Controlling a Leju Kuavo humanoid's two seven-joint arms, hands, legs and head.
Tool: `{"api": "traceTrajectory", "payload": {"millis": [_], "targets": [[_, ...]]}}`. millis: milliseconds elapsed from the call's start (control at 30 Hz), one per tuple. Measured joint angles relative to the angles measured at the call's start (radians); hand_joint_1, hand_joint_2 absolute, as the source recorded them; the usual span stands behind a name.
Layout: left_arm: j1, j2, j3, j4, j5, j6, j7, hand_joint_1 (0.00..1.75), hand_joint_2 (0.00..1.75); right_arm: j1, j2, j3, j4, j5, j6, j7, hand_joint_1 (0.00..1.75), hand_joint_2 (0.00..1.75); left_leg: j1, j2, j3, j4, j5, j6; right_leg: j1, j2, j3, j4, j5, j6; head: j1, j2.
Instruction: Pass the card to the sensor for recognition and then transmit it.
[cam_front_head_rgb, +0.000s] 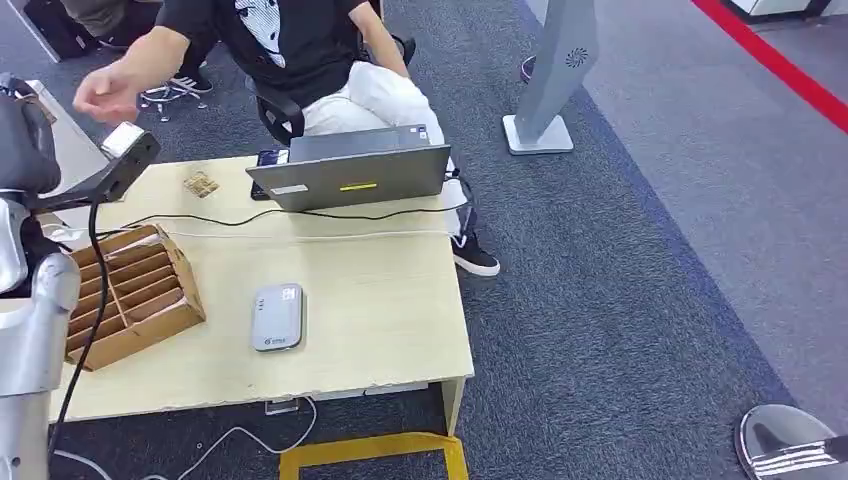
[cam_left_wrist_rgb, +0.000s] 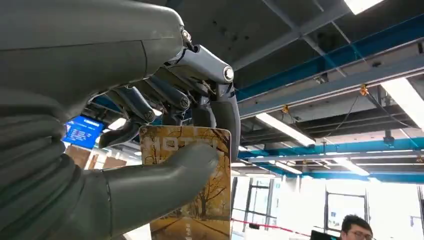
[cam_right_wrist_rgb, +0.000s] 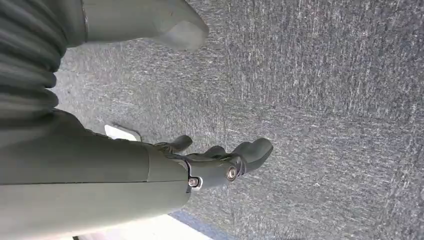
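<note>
**Card raised in the left hand, reader waiting on the desk**

Nearest, the left hand (cam_left_wrist_rgb: 150, 150) pinches a glossy card printed with autumn trees (cam_left_wrist_rgb: 192, 200) between its thick grey thumb and dark fingers, flat face outward; that grip leaves the card's broad side free to be laid against a reader. The hand is lifted, its camera facing the ceiling, which suggests the card is being offered upward to the seated person in the black shirt (cam_front_head_rgb: 280, 40), whose arm reaches toward that side. The right hand (cam_right_wrist_rgb: 220, 160) hangs over grey carpet, fingers loosely curled and holding nothing.

On the pale wooden desk (cam_front_head_rgb: 400, 330) lies the small grey rounded card sensor (cam_front_head_rgb: 277, 317), beside a slotted cardboard card rack (cam_front_head_rgb: 130, 295). Further back sits an open grey laptop (cam_front_head_rgb: 350, 178).
</note>
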Motion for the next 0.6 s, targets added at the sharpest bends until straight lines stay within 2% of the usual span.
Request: {"api": "traceTrajectory", "payload": {"millis": [600], "targets": [[0.036,-0.010,0.000,-0.003,0.012,0.014,0.009,1.75,1.75,0.000,0.000,-0.002,0.000,0.017,0.013,-0.004,0.00,1.75,0.000,0.000,0.000,0.000,0.000,0.000,0.000,0.000,0.000,0.000,0.000,0.000,0.000,0.000]]}}
